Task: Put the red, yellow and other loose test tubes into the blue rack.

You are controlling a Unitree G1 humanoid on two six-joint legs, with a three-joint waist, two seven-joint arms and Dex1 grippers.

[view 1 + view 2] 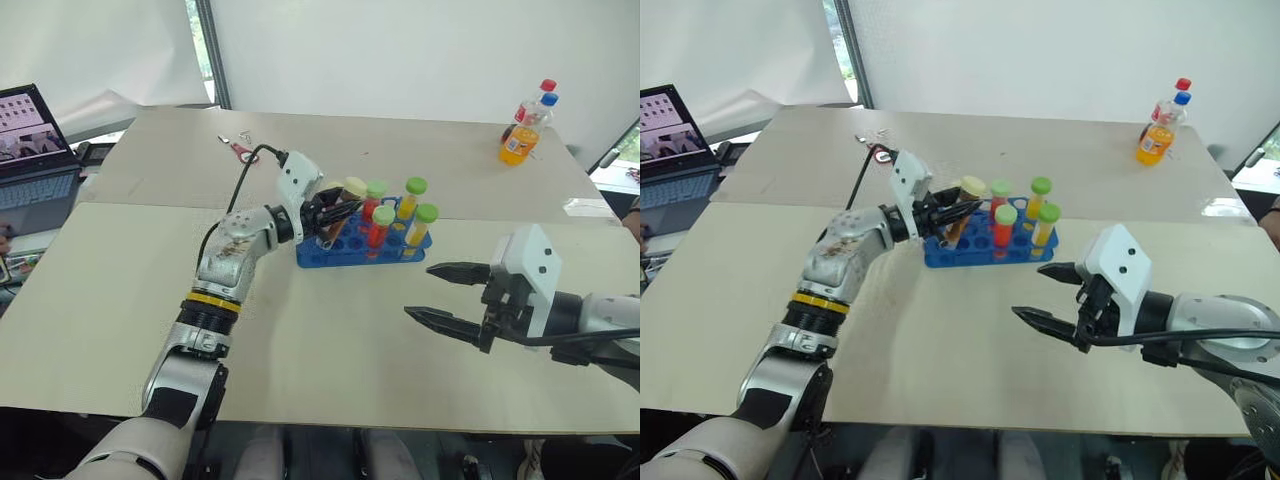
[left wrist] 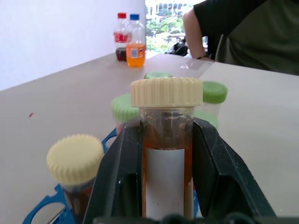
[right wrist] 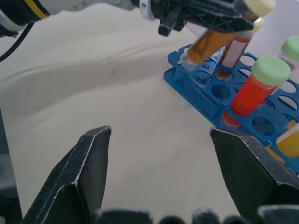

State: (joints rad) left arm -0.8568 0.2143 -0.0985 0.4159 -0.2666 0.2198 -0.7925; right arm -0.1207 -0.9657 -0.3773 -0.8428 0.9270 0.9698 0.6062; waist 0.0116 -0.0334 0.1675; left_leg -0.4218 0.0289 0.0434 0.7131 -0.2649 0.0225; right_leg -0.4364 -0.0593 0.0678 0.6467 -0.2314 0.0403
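A cream-capped brown tube is clamped between the closed fingers of the left gripper over the near-left corner of the blue rack. It is tilted, cap toward 1 o'clock and base toward 7 o'clock. The right gripper is held wide open and empty at 4 o'clock from the rack.
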